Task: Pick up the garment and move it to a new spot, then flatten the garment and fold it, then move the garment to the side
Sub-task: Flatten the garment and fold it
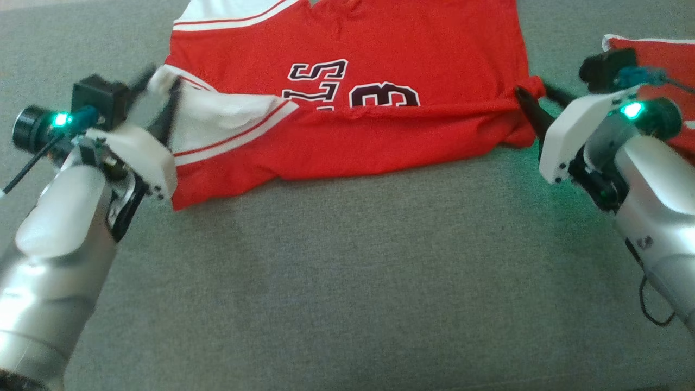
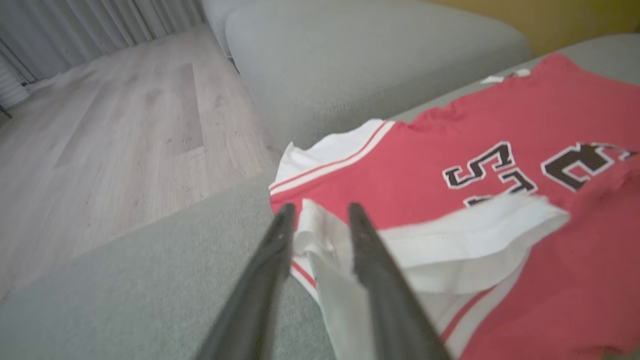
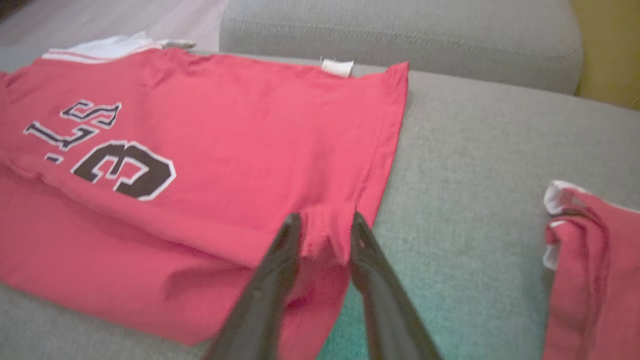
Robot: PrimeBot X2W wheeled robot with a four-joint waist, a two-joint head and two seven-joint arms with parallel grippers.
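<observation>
1. left gripper (image 2: 321,210): fingers parted at the jersey's left end. a crumpled white sleeve (image 2: 425,240) lies between and past them, and it does not look clamped.
2. right gripper (image 3: 325,220): fingers also apart at the jersey's right edge, with a small ridge of red cloth standing up between them.
3. jersey (image 1: 380,49): red with white trim, it spreads across the grey couch (image 1: 347,271) between the two grippers. its near part lies doubled over, and the fold line cuts through the black lettering (image 1: 353,87).
4. further out: a second garment (image 3: 590,265), also red, sits bunched on the same couch to the right, well apart from the jersey. a pale wood floor (image 2: 115,130) shows beyond the couch in the left wrist view.
5. step in hand, by the look of it: the fold. a first lengthwise fold is laid and a gripper stands at each end of it.
6. next move calls for drawing both pairs of fingers back off the cloth without dragging the ends out of line. the rumpled sleeve and the pinched right corner then want smoothing before a second fold. the move to the side is not yet done.
</observation>
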